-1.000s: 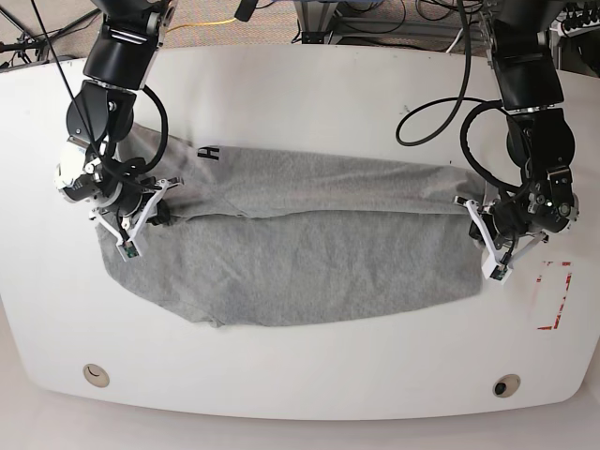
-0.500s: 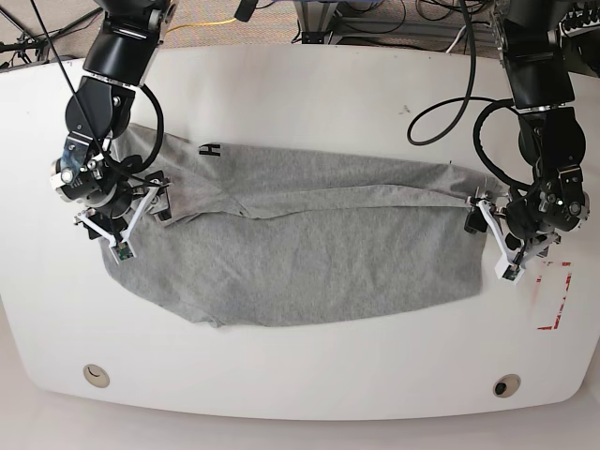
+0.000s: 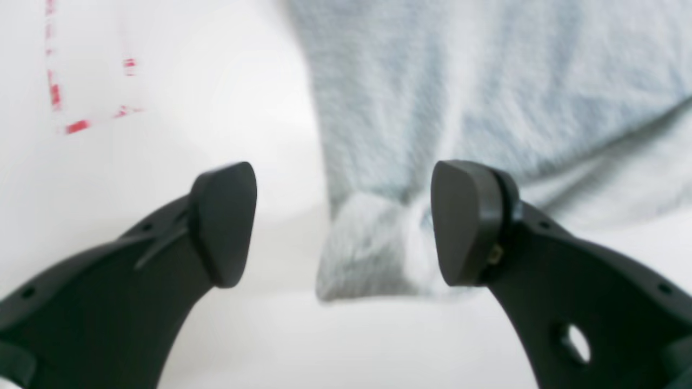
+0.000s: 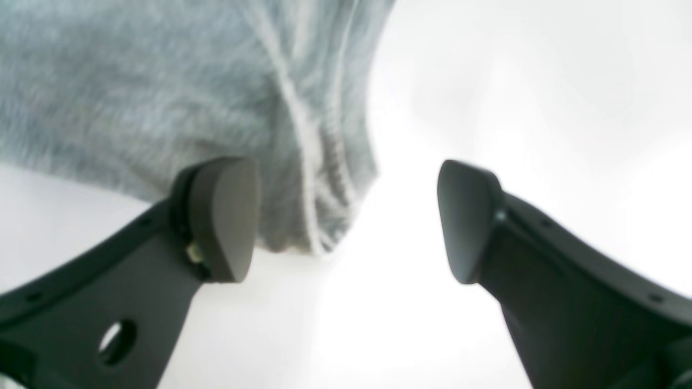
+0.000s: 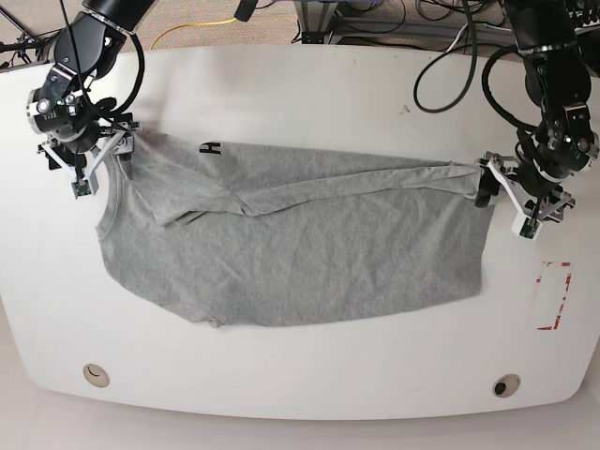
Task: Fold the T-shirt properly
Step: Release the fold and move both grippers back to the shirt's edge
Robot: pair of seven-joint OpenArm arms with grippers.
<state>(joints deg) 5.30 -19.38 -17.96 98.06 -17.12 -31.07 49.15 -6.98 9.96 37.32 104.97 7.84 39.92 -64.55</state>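
the t-shirt (image 5: 309, 244) lies spread on the white table (image 5: 300, 366), folded over along its length, so that a long fold line runs from one pincer to the other. a black letter "h" (image 5: 209, 150) shows on the cloth near the right pincer's side.

the left pincer (image 5: 506, 200) stands at the shirt's end on the right side of the base view. its 2 jaws are wide apart and they hold nothing. in the left wrist view a bunched corner of the grey cloth (image 3: 373, 248) lies on the table between the 2 black fingers (image 3: 467, 221), closer to the one on that view's right; if it touches that finger i cannot tell, the picture is blurred. beyond the other finger, some red marks (image 3: 75, 127) are on the table.

the right pincer (image 5: 94, 161) stands at the other end of the shirt, on the left side of the base view. its jaws are also wide apart and empty. in the right wrist view a ribbed, stitched edge of the shirt (image 4: 324, 178) lies on the table between the fingers (image 4: 221, 216), nearer to the finger on that view's left, and the finger on that view's right is over bare table.
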